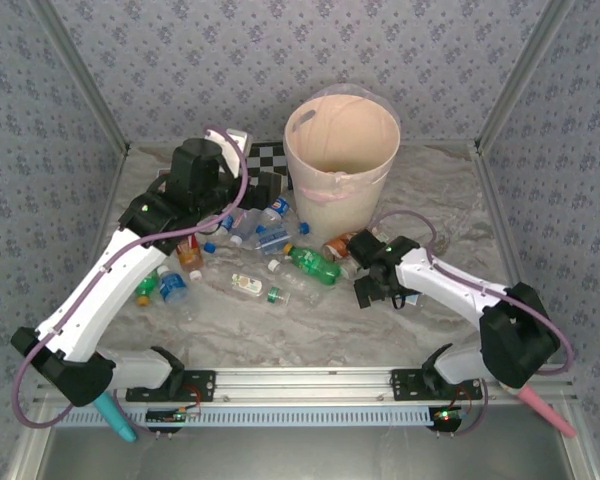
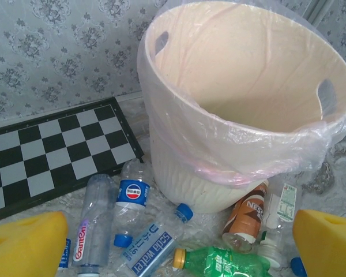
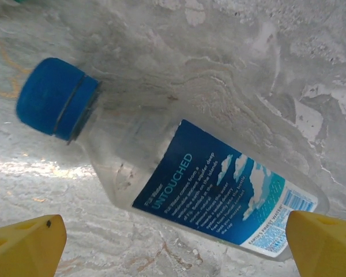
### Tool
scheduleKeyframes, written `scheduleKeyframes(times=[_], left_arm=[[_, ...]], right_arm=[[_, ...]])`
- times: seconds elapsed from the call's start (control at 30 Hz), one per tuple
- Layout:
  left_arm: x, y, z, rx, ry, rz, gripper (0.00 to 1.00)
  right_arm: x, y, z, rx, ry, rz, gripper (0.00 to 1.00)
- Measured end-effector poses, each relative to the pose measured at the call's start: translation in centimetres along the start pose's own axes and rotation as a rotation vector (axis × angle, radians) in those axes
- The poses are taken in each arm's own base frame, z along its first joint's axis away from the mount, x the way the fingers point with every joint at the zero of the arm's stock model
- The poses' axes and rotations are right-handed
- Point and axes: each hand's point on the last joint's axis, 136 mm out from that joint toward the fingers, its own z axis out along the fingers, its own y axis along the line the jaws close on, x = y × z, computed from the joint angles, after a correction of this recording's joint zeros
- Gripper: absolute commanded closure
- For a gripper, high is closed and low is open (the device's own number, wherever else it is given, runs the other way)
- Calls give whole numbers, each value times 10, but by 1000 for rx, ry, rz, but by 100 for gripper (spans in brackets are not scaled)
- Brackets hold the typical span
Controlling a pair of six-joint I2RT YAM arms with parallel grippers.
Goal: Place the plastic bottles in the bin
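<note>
The bin [image 1: 342, 150], a large cream-pink bucket with a clear liner, stands at the back centre; the left wrist view looks into its bare inside [image 2: 248, 81]. Several plastic bottles lie in front of it: a Pepsi-labelled one [image 2: 132, 193], a soda-water one [image 2: 149, 247], a green one [image 2: 233, 262] and a brown-orange one [image 2: 249, 216]. My left gripper [image 1: 270, 188] hovers open above them, its yellow fingers [image 2: 29, 245] holding nothing. My right gripper [image 1: 377, 285] is open and low over a clear bottle with a blue label and cap [image 3: 179, 173], which lies on the table between its fingers [image 3: 323, 242].
A black-and-white checkerboard [image 2: 52, 150] lies left of the bin against the back wall. More bottles [image 1: 170, 285] sit under the left arm. Patterned walls enclose the marble table [image 1: 450, 200] on three sides. A metal rail [image 1: 310, 380] runs along the near edge.
</note>
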Motion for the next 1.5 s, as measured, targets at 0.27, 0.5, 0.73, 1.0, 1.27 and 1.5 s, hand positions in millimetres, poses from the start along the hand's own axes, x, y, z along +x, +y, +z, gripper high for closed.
scheduleKeyframes(times=[0.27, 0.5, 0.73, 1.0, 1.27, 1.5], left_arm=[[-3, 0, -3, 1, -4, 1, 0], [-4, 1, -3, -7, -6, 7, 0], [-4, 2, -7, -11, -7, 6, 0], [-5, 4, -10, -21, -14, 12, 0], [-4, 4, -10, -21, -11, 31, 0], [4, 6, -7, -29, 11, 42, 0]], right_arm=[[-10, -12, 20, 23, 12, 72, 0], [-15, -25, 39, 12, 47, 166, 0], [-17, -25, 48, -25, 74, 204, 16], [-6, -18, 52, -60, 105, 251, 26], [-8, -13, 44, -110, 89, 351, 44], [-10, -17, 38, -129, 73, 438, 48]])
